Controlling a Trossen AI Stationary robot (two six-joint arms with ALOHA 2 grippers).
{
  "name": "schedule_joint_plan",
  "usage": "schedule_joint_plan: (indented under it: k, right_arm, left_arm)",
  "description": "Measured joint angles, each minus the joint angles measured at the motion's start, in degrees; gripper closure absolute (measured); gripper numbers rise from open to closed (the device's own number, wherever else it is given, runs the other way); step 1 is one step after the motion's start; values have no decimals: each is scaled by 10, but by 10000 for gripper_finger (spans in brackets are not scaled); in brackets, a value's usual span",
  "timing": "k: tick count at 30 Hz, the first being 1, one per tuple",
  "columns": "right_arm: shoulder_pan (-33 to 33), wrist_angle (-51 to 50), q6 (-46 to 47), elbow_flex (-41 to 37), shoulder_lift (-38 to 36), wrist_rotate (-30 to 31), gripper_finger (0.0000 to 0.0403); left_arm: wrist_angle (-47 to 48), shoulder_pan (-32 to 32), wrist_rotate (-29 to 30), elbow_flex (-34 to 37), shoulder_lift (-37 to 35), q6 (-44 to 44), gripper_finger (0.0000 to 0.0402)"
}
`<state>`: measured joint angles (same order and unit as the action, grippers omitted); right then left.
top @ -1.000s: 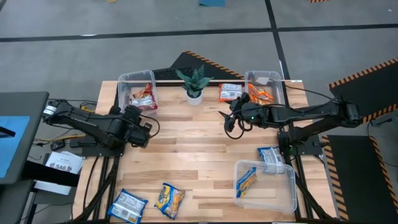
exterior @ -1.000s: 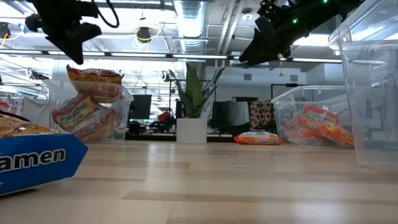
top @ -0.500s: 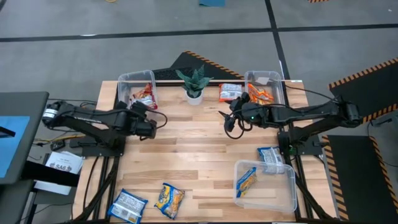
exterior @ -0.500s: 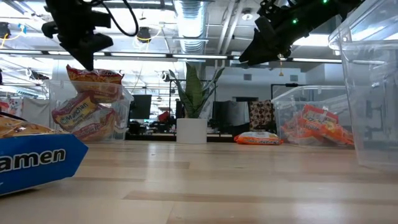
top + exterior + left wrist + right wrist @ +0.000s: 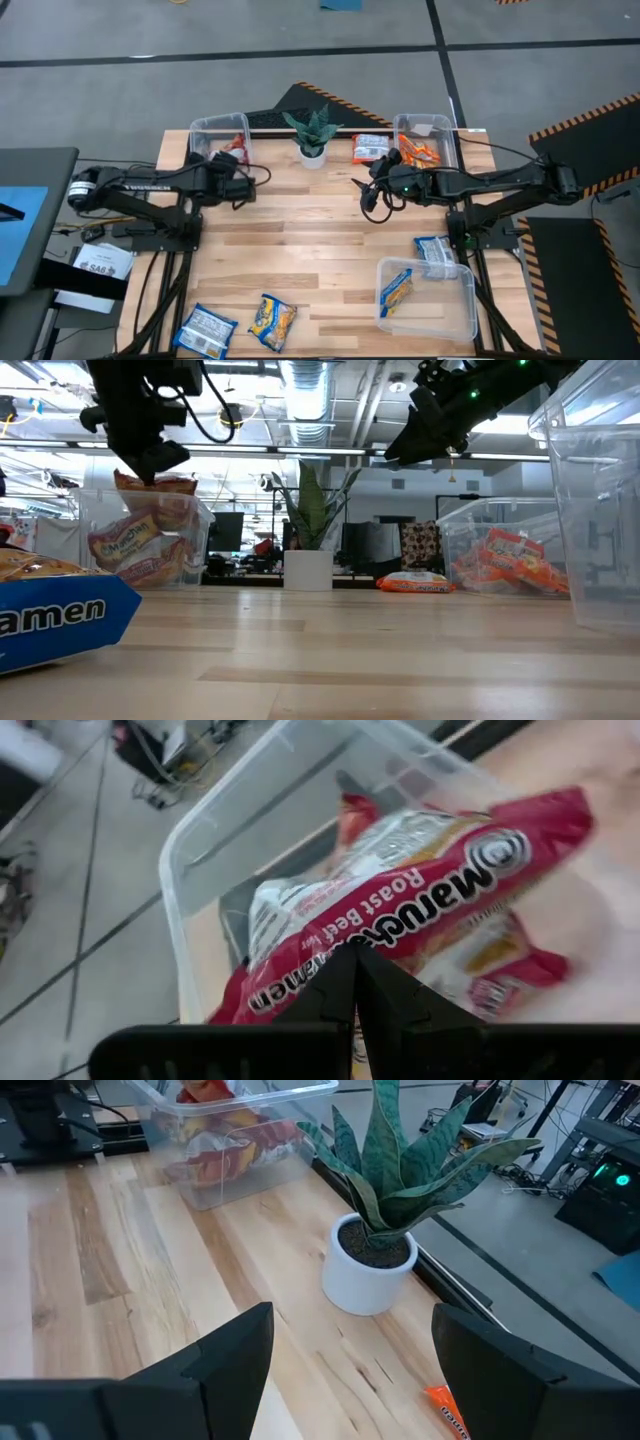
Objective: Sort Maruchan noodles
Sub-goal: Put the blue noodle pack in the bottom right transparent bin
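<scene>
The potted plant (image 5: pixel 311 135) stands at the far middle of the bench (image 5: pixel 320 250), and everything else sits around it. On the plant's left-arm side is a clear bin (image 5: pixel 205 130), and the left gripper (image 5: pixel 237 172) hangs over the near edge of that bin with its fingers (image 5: pixel 345 1005) shut and empty, close to a red-and-white packet (image 5: pixel 400 920) marked Roast Beef; the packet rests in the bin, on top of other red-and-white packets (image 5: pixel 135 545) already lying inside. On the plant's other side, just beside it on the bare wood, lies one orange packet (image 5: pixel 369 149), and past that is a second clear bin (image 5: pixel 440 125) holding more orange packets (image 5: pixel 420 152). The right gripper (image 5: pixel 372 190) hovers above the bench a little nearer than the plant and toward the orange packet, with its fingers (image 5: pixel 210 1355) spread wide apart and released, holding nothing. Well nearer than the plant, at the front edge on the right arm's side, a third clear bin (image 5: pixel 455 315) holds a yellow-and-blue packet (image 5: pixel 396 290), and a blue-and-white packet (image 5: pixel 436 252) leans at that bin's far rim. Toward the front edge on the left arm's side, well apart from the plant, a blue-and-white packet (image 5: pixel 205 328) and a yellow-and-blue packet (image 5: pixel 272 320) lie side by side on the wood. Behind the plant, across the room, there are desks and screens under rows of ceiling lights.
</scene>
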<state>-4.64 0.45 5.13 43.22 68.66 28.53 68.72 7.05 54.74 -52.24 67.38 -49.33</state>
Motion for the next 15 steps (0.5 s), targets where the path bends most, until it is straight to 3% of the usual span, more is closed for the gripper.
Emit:
schedule_joint_plan:
  k: [15]
  right_arm:
    - [0, 0, 0, 0, 0, 0, 108]
  left_arm:
    - [-141, 111, -50, 47, 0, 171, 401]
